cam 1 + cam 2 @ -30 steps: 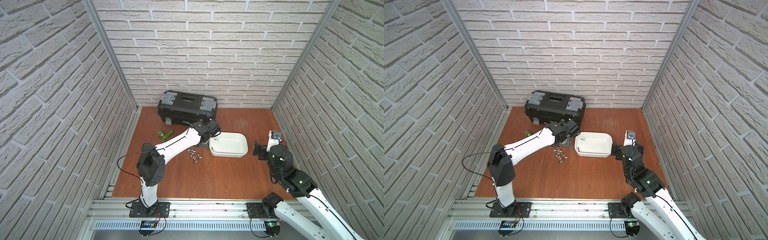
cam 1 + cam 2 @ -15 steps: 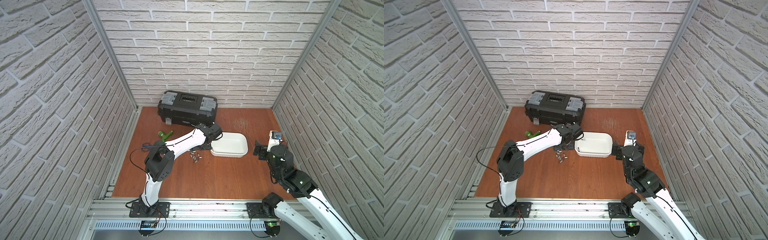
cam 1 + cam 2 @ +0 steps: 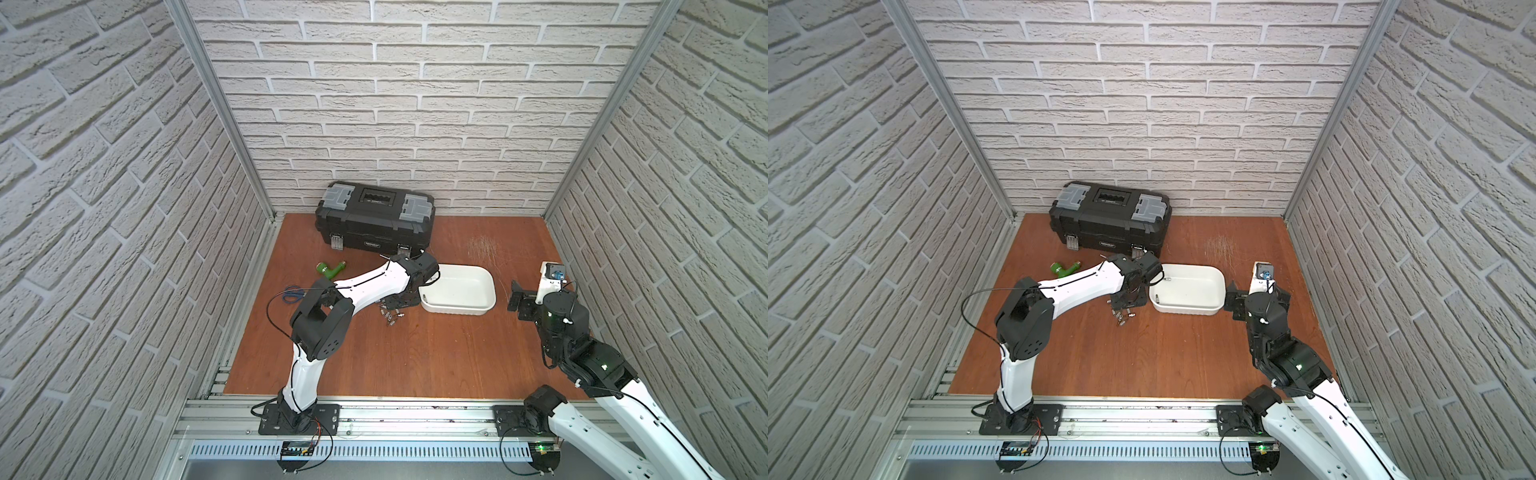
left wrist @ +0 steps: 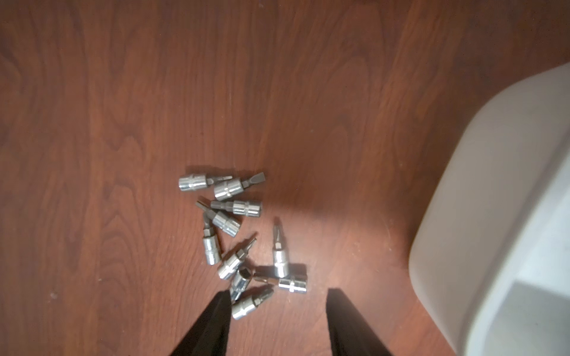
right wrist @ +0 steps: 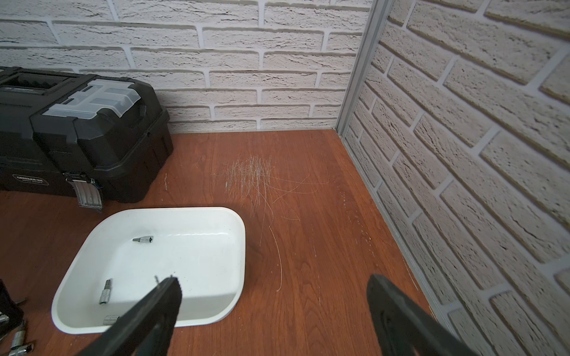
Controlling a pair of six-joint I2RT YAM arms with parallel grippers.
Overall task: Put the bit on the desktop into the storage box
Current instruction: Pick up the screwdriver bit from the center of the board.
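left arm: a second ago the left gripper (image 4: 277,292) stood level with the 9 o'clock rim of the shallow white plastic storage box (image 3: 457,308), and the loose pile of small chrome screwdriver bits (image 4: 234,234) lay uncovered beside it. now it has tipped down over the box-side edge of that pile. the elbow has folded in too.

tool state, left: jaws apart, clamped on nothing. the wrist view shows two bits lying in the gap and one black fingertip (image 4: 222,297) touching or just beside a third; cannot tell which.

tool state, right: the right gripper (image 5: 274,286) has its jaws spread wide and empty. it hangs at the box's 3 o'clock, same as a second ago.

task's things: about ten bits lie on the reddish-brown wood-grain desktop (image 3: 415,365), at the box's 8 o'clock, just beside its wall. three bits (image 5: 143,239) lie inside the box. the box has not shifted.

also noted: black plastic toolbox with grey lid compartments (image 3: 374,226) at the box's 11 o'clock, closed.

reading: looks like a return from a drop and the start of the next pick. task is early, with most of the pile left. the bits overlap, so closing here may catch two or knock neighbours aside.
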